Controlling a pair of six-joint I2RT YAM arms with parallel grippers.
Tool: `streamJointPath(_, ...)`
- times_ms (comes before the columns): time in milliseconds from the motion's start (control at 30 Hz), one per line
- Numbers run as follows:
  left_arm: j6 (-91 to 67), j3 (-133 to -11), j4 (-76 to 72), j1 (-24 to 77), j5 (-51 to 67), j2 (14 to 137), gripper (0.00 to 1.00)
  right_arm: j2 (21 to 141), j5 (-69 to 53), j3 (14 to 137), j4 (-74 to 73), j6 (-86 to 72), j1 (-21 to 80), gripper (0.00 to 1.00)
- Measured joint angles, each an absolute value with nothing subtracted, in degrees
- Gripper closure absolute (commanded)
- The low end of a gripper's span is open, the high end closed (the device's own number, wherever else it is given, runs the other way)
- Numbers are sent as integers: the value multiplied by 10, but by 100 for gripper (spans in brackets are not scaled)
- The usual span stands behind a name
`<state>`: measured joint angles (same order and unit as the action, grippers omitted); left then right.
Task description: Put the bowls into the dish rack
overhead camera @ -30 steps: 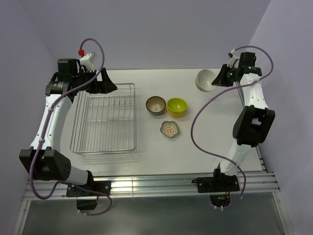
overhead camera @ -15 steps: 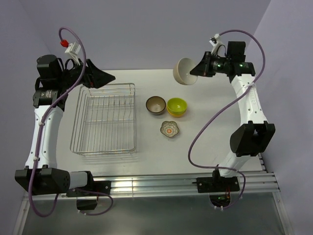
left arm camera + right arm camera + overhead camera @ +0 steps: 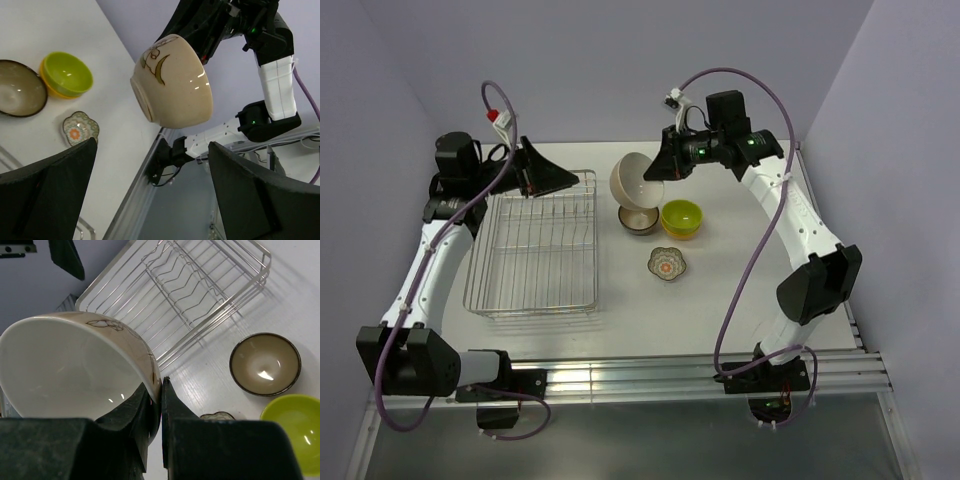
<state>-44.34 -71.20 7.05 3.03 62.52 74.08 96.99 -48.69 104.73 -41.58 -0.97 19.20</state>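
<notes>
pinching the white bowl (image 3: 636, 183) by its rim — right gripper (image 3: 155, 386); left gripper (image 3: 570, 181) spread wide.

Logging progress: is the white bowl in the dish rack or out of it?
Out. The right gripper holds the white bowl tilted in the air beside the dish rack.

I count five: white bowl (image 3: 638, 180), brown bowl (image 3: 265, 363), lime-green bowl (image 3: 681, 214), orange bowl (image 3: 52, 90), small patterned bowl (image 3: 666, 263), all to the right of one dish rack (image 3: 535, 240).
</notes>
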Motion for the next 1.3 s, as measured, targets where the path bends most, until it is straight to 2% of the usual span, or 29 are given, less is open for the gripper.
streamJointPath(400,-629,-552,-169,93,601,706,0,978,-458,1048,-415,-14,236,100)
streamJointPath(633,-682,-524,-255,123,568,679,0,978,-456,1048,-411,-19,244,100)
streamJointPath(900,-686,-524,-255,142,534,679,1,978,-448,1048,-411,-20,250,100)
streamJointPath(1300,-646,-524,-172,153,487,679,0,978,-439,1047,-411,-20,256,100)
